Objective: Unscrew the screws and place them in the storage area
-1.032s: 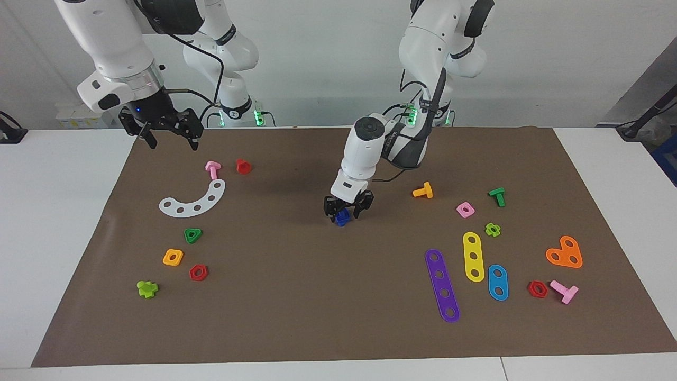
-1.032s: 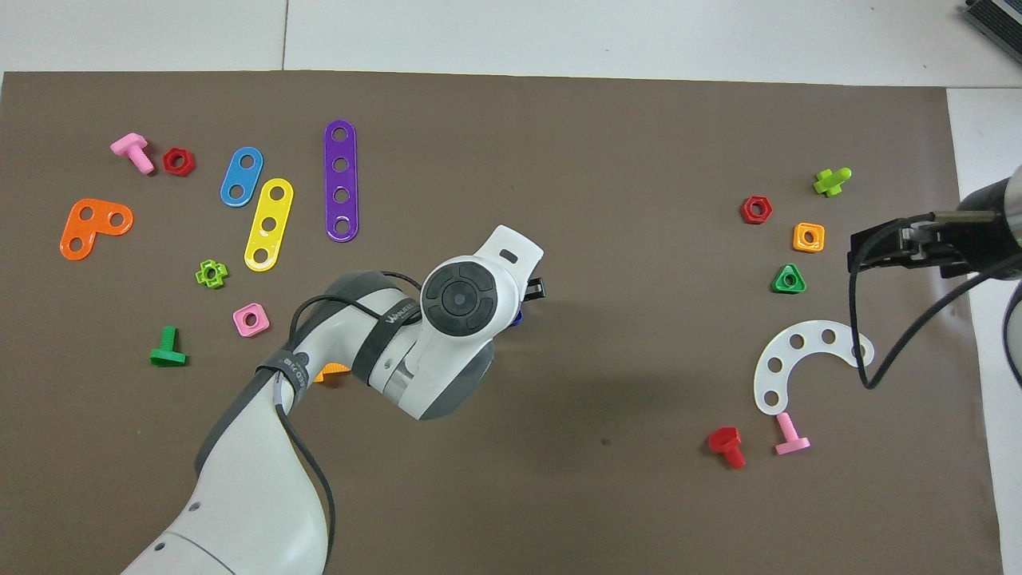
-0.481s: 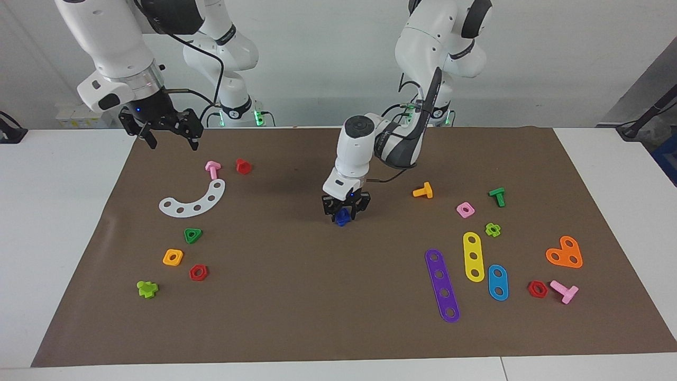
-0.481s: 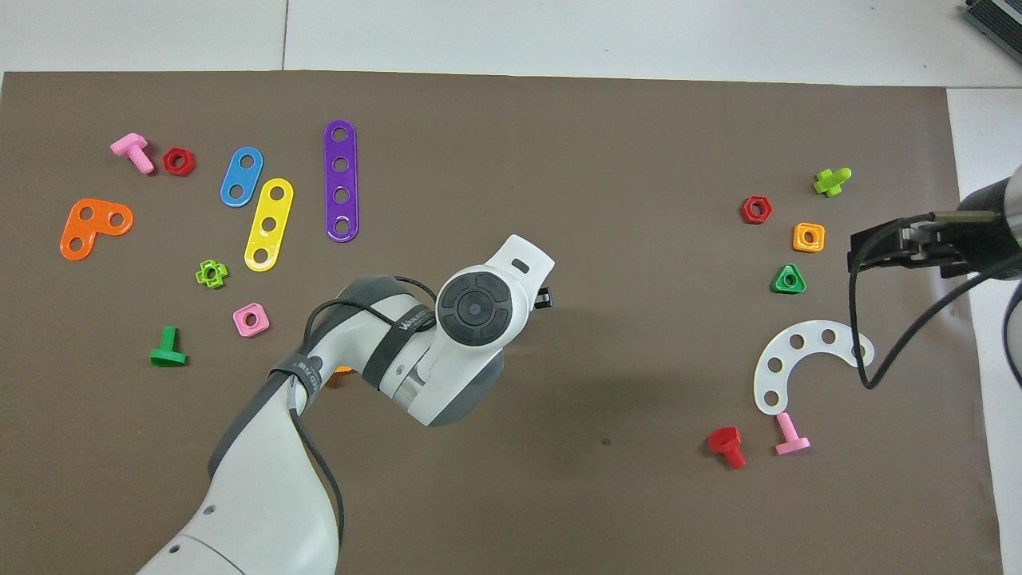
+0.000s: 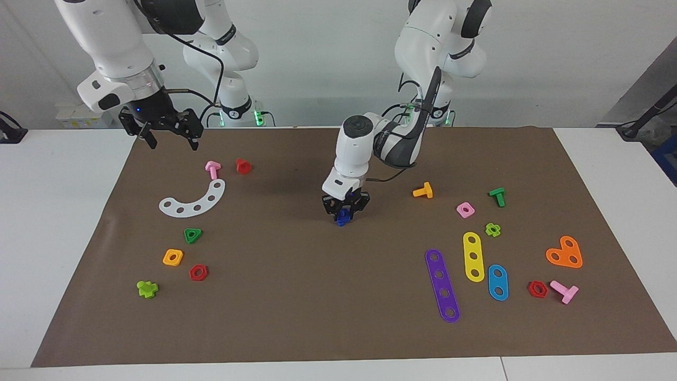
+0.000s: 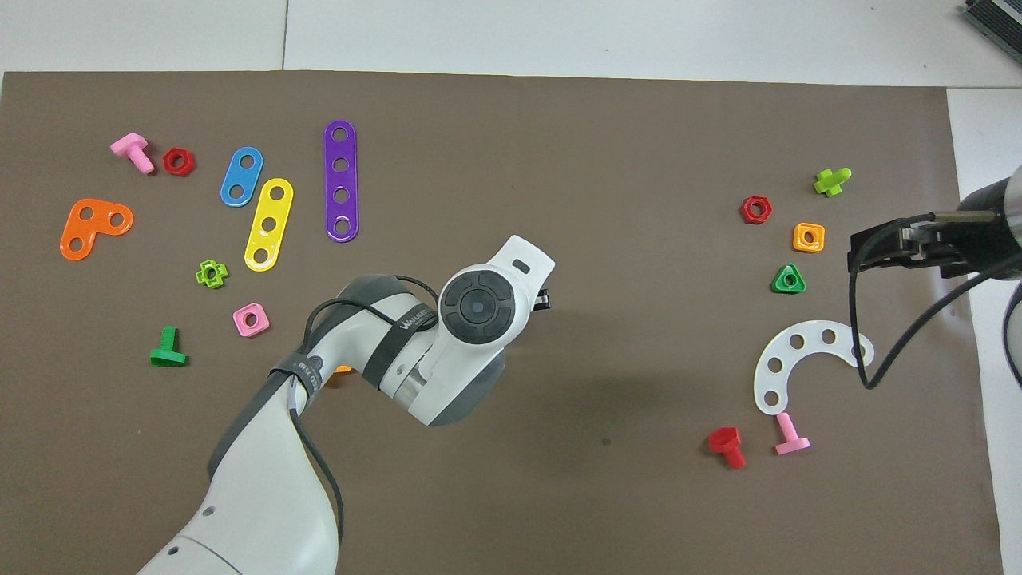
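Note:
A small dark-blue screw (image 5: 342, 217) stands at the middle of the brown mat (image 5: 296, 307). My left gripper (image 5: 345, 211) points straight down at it and is shut on the screw. In the overhead view the left wrist covers the screw, and only a black edge of the left gripper (image 6: 543, 299) shows. My right gripper (image 5: 165, 135) hangs open and holds nothing, above the mat's edge at the right arm's end, where it waits; the overhead view shows the right gripper (image 6: 878, 246) too. No marked storage area shows; it is out of view.
Near the right arm's end lie a white curved plate (image 5: 194, 200), a pink screw (image 5: 212, 169), a red screw (image 5: 243, 166) and several nuts (image 5: 193, 235). Toward the left arm's end lie an orange screw (image 5: 423, 190), a green screw (image 5: 497, 196) and purple, yellow and blue plates (image 5: 442, 286).
My left gripper's fingers closed onto the dark-blue screw, and the left wrist shifted a little toward the right arm's end. The right arm has stayed still.

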